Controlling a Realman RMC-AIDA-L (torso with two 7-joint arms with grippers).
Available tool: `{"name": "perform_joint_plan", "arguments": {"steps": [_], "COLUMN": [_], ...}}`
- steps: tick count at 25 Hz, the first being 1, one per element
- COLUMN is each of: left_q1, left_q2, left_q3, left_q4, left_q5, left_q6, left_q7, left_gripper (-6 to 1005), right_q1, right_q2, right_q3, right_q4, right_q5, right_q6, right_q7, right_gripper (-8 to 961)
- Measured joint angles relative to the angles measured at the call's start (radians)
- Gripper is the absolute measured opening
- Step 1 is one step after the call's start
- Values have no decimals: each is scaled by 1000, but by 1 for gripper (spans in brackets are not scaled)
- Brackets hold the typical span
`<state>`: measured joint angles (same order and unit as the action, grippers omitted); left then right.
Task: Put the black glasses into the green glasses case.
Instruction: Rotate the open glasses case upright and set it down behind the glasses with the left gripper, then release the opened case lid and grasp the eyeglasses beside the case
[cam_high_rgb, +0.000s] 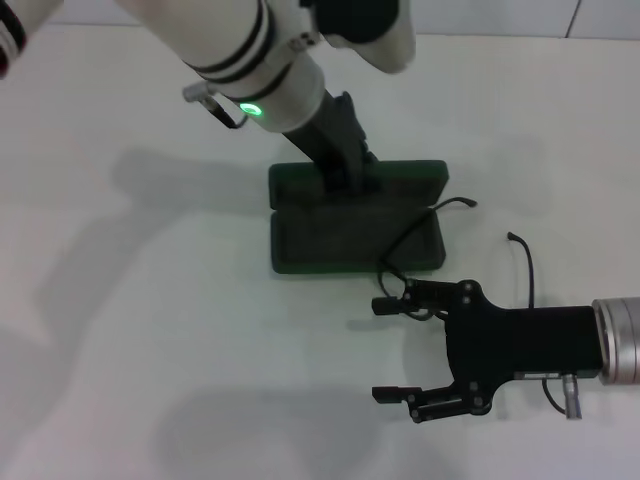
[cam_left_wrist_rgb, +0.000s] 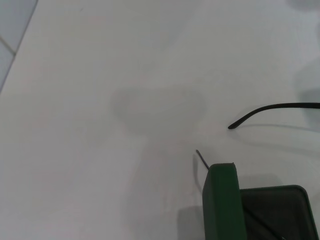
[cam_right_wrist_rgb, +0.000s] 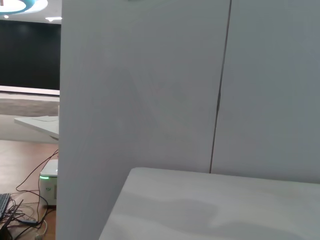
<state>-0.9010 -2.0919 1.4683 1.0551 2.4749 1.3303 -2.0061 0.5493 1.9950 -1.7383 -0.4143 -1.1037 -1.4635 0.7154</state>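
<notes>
Head view: dark green rectangular hinged glasses case lying open on the white table, greyish lining facing up, lid toward the far side. Left gripper at the top edge of the lid; finger spacing hidden, cannot tell. Thin black-framed glasses positioned at the right edge of the case, partly overlapping the tray corner, one temple arm curving over the table to the right. Right gripper just in front of the case, near the frame, fingers spread wide apart and holding nothing.

Left wrist view: green case wall and dark lining visible; one black temple arm tip extended above the table nearby.

Right wrist view: white wall panels and table edge, with part of the room behind at the left.
</notes>
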Motion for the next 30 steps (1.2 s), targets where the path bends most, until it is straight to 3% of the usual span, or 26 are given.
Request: {"name": "perform_joint_plan", "arguments": {"steps": [8, 13, 16, 19, 22, 26, 28, 30], "left_q1": [23, 34, 100, 222, 382, 572, 613, 622], "left_q2": [-6, -1, 1, 1, 2, 2, 4, 7], "left_q3": [122, 74, 0, -93, -163, -200, -210, -236], "left_q4": [7, 35, 100, 143, 94, -168, -341, -494], "left_q5": [-4, -35, -122, -351, -727, -1253, -1426, -1512], "left_q6": [-105, -100, -87, -87, -67, 23, 107, 184], "left_q7": [-20, -20, 14, 119, 330, 751, 956, 1105], "left_gripper": [211, 256, 321, 387, 460, 537, 536, 535], "right_q1": [-5, -15, -20, -29, -31, -30, -32, -32], "right_q2": [-4, -5, -4, -4, -5, -29, -47, -67], "right_q3": [3, 40, 55, 85, 136, 162, 163, 163], "right_q4": [7, 8, 10, 4, 1, -30, -67, -108], "right_q5": [0, -1, -1, 2, 0, -2, -7, -24], "right_q6": [3, 2, 1, -6, -39, -68, -64, -57], "right_q7": [0, 1, 1, 2, 11, 75, 127, 199], "right_gripper": [794, 794, 794, 793, 793, 793, 793, 793]}}
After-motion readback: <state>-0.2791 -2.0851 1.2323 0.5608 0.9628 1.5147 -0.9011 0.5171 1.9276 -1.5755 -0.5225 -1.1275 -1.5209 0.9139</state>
